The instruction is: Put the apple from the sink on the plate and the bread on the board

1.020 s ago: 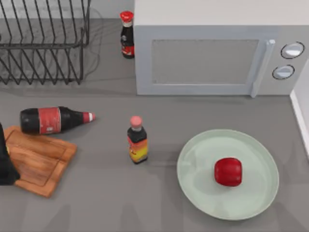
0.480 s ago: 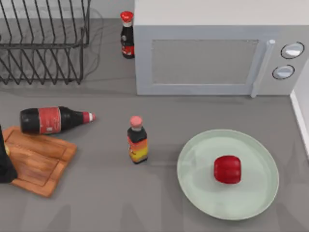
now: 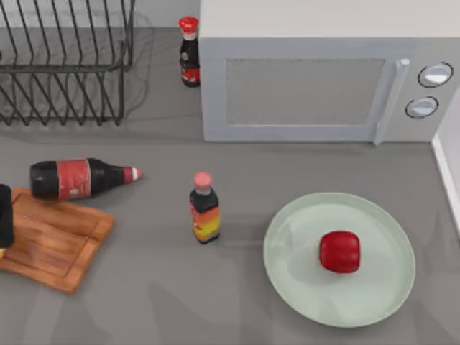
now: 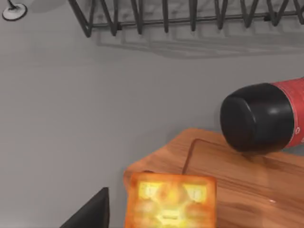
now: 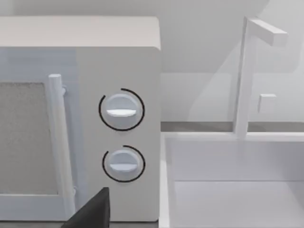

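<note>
The apple (image 3: 339,251) is already sitting on the plate (image 3: 287,244); the bread (image 4: 169,200) is lying on the board's (image 3: 57,241) far-left corner, directly below the left claw, whose grip I cannot tell

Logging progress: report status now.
Left gripper at board's left edge, bread beneath it. Apple on plate. Lying bottle beside board.

— What do I see of my left arm (image 3: 4,215) from above?
— A plain matte black block at the table's left edge.
— And on the wrist cameras?
— One dark, wedge-shaped finger tip (image 4: 90,216) each (image 5: 92,211), unmarked.
</note>
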Motion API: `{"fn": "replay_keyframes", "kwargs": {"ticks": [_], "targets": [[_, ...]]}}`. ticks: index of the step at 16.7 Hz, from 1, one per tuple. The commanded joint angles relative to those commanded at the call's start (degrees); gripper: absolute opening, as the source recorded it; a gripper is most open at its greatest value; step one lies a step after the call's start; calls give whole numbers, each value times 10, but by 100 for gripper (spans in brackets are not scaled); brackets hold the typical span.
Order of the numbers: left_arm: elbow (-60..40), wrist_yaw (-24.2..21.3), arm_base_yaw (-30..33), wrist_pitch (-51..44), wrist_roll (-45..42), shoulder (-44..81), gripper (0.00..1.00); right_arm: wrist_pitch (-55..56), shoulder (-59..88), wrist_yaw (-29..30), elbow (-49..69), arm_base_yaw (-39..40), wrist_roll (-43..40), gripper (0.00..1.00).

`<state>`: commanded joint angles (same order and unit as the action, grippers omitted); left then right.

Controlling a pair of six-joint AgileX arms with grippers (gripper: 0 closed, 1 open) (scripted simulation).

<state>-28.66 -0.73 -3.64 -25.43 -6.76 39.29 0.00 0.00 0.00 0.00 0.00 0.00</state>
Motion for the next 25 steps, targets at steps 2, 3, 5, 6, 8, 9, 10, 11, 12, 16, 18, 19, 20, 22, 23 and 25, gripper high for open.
{"fn": "replay_keyframes", "kwargs": {"ticks": [2, 3, 5, 6, 8, 9, 10, 11, 12, 16, 18, 19, 20, 22, 23, 25], "targets": [[-74, -2, -10, -71, -17, 125, 100, 0, 0, 0, 0, 0, 0, 100], [-110, -4, -15, -106, -26, 185, 100, 0, 0, 0, 0, 0, 0, 100], [-180, -6, -24, -173, -43, 291, 100, 0, 0, 0, 0, 0, 0, 100], [-213, -6, -29, -203, -51, 338, 100, 0, 0, 0, 0, 0, 0, 100], [-275, -7, -37, -257, -65, 421, 100, 0, 0, 0, 0, 0, 0, 100], [-302, -8, -40, -280, -71, 459, 100, 0, 0, 0, 0, 0, 0, 100], [-327, -8, -43, -300, -77, 493, 100, 0, 0, 0, 0, 0, 0, 100], [-349, -8, -46, -318, -82, 523, 100, 0, 0, 0, 0, 0, 0, 100], [-368, -9, -48, -332, -86, 546, 100, 0, 0, 0, 0, 0, 0, 100], [-399, -9, -52, -355, -93, 583, 100, 0, 0, 0, 0, 0, 0, 100], [-399, -9, -52, -355, -93, 583, 100, 0, 0, 0, 0, 0, 0, 100], [-399, -9, -52, -355, -93, 583, 100, 0, 0, 0, 0, 0, 0, 100], [-398, -9, -49, -354, -93, 581, 100, 0, 0, 0, 0, 0, 0, 100], [-391, -9, -50, -345, -91, 586, 100, 0, 0, 0, 0, 0, 0, 100], [-383, -9, -50, -333, -91, 591, 100, 0, 0, 0, 0, 0, 0, 100], [-363, -9, -50, -298, -91, 604, 100, 0, 0, 0, 0, 0, 0, 100]]}}
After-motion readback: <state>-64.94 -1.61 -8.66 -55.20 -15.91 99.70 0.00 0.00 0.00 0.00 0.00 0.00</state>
